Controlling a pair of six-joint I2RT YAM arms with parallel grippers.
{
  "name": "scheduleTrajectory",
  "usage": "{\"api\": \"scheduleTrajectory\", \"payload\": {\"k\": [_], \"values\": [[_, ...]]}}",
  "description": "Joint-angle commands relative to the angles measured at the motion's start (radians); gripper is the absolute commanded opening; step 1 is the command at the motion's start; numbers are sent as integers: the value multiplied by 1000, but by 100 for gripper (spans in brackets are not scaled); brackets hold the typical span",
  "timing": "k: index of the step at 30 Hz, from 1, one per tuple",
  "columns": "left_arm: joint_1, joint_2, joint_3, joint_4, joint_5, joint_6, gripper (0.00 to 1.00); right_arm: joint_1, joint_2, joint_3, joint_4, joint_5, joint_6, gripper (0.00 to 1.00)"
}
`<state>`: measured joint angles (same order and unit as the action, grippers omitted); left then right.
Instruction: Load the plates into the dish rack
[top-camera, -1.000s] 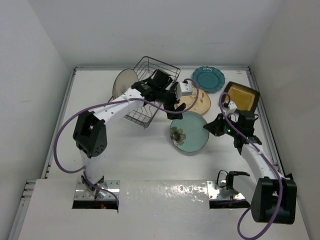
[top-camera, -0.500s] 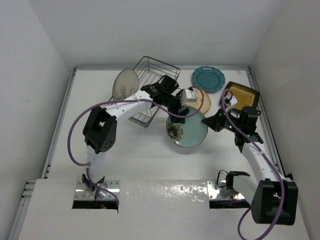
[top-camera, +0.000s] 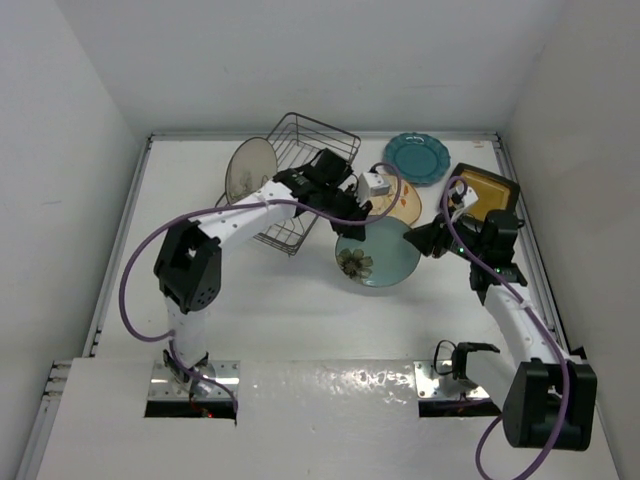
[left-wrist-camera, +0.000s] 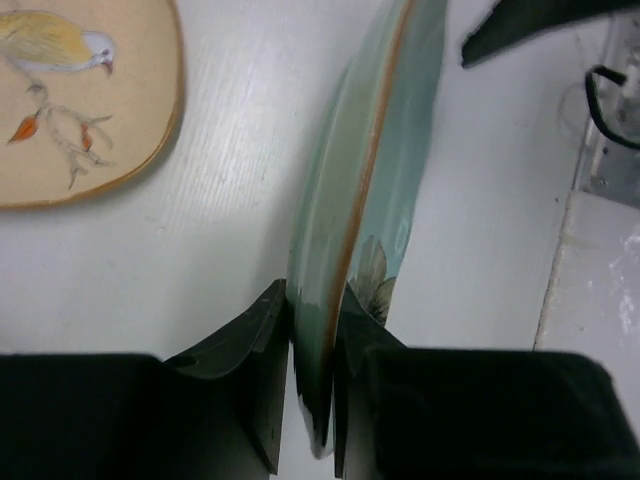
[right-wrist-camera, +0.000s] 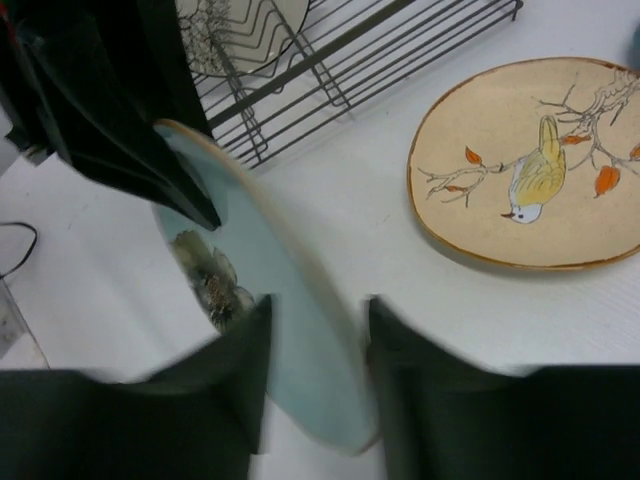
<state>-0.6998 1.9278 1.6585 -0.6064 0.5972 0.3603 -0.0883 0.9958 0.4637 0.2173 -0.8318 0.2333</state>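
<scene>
A pale aqua plate (top-camera: 380, 258) with a flower print hangs tilted on edge over the middle of the table. My left gripper (top-camera: 352, 218) is shut on its far-left rim; in the left wrist view the fingers (left-wrist-camera: 270, 330) pinch the plate (left-wrist-camera: 375, 150). At the plate's right edge, my right gripper (top-camera: 418, 240) is open, its jaws (right-wrist-camera: 318, 310) apart around the rim of the plate (right-wrist-camera: 290, 330). The dish rack (top-camera: 300, 150) lies at the back, and a grey plate (top-camera: 248, 168) stands at its left end.
A cream bird-pattern plate (top-camera: 402, 206) lies flat just behind the held plate. A scalloped teal plate (top-camera: 417, 157) and a square amber plate (top-camera: 487, 190) lie at the back right. The rack's wire side (right-wrist-camera: 350, 50) is close behind the left gripper.
My left gripper has reached the aqua plate and shut on its rim. My right gripper, shut on the plate before, has opened. The plate has shifted slightly toward the back.
</scene>
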Motion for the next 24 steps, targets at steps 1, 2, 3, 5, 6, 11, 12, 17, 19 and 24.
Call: {"api": "scheduleTrajectory", "payload": {"k": [1,2,3,5,6,11,12,17,19,24], "values": [[-10,-130,9,132,-117,-119,0,9,-5,76,-35,111,50,51],[-10,-165,10,141,-132,-130,0,9,-9,78,-41,138,54,61],[-10,-182,11,145,-172,-151,0,9,-14,78,-51,198,58,76],[-10,-228,36,137,-239,-165,0,7,-31,79,-61,270,73,82],[-9,-240,52,129,-319,-170,0,9,-40,79,-73,345,78,85],[32,-340,109,123,-624,-215,0,9,-83,53,-59,465,106,86],[40,-351,116,125,-675,-216,0,9,-92,44,-49,473,110,86],[121,-431,104,152,-885,-196,0,9,-89,-2,-9,471,120,86],[192,-450,81,169,-901,-202,0,7,-80,-11,-7,461,115,86],[246,-475,-46,243,-939,-153,0,9,-72,-28,-7,461,101,86]]}}
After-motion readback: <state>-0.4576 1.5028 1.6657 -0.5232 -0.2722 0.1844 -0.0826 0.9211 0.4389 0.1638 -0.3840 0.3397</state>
